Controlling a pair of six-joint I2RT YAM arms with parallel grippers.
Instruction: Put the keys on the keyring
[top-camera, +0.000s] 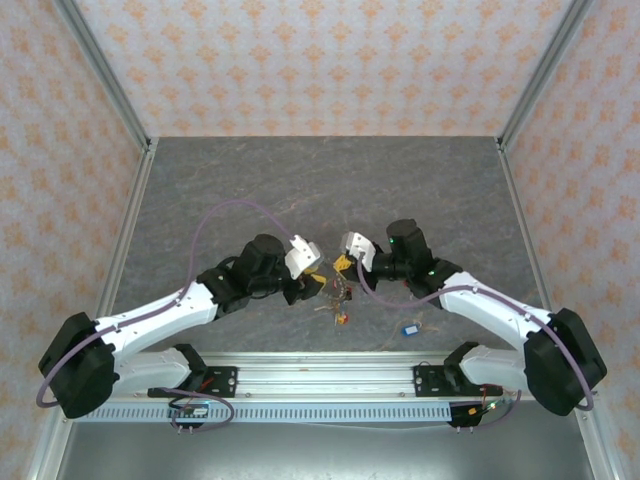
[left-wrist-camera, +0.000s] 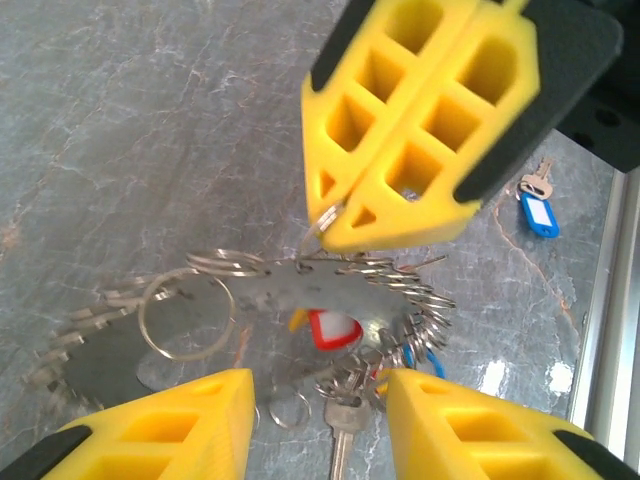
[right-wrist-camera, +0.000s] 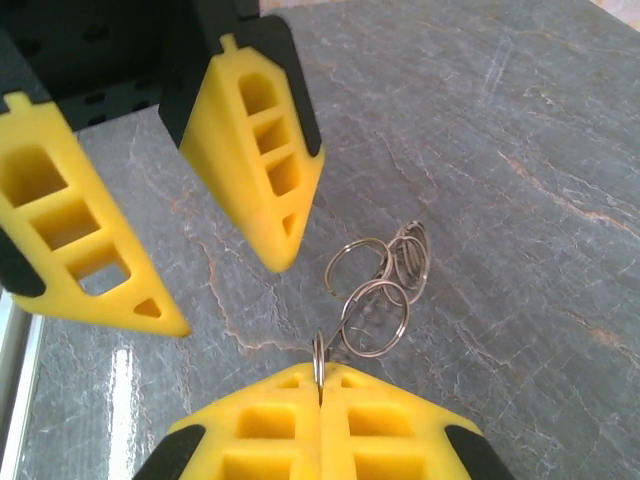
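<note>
My right gripper (left-wrist-camera: 338, 222) is shut on the top edge of the keyring (left-wrist-camera: 400, 285), which hangs above the table with several small split rings strung round it. From it dangle keys: a red-tagged one (left-wrist-camera: 335, 328) and a plain silver key (left-wrist-camera: 346, 418). My left gripper (left-wrist-camera: 320, 385) stands open just below, its fingers on either side of the key bunch. In the right wrist view my right gripper (right-wrist-camera: 320, 375) pinches the thin ring (right-wrist-camera: 318, 350), with linked split rings (right-wrist-camera: 375, 300) beyond. From above, both grippers (top-camera: 312, 268) (top-camera: 343, 263) meet over the keys (top-camera: 335, 305).
A blue-tagged key (top-camera: 410, 328) lies apart on the grey table (top-camera: 300, 180), to the right near the front rail (top-camera: 320, 385); it also shows in the left wrist view (left-wrist-camera: 538, 213). Patterned walls enclose the table.
</note>
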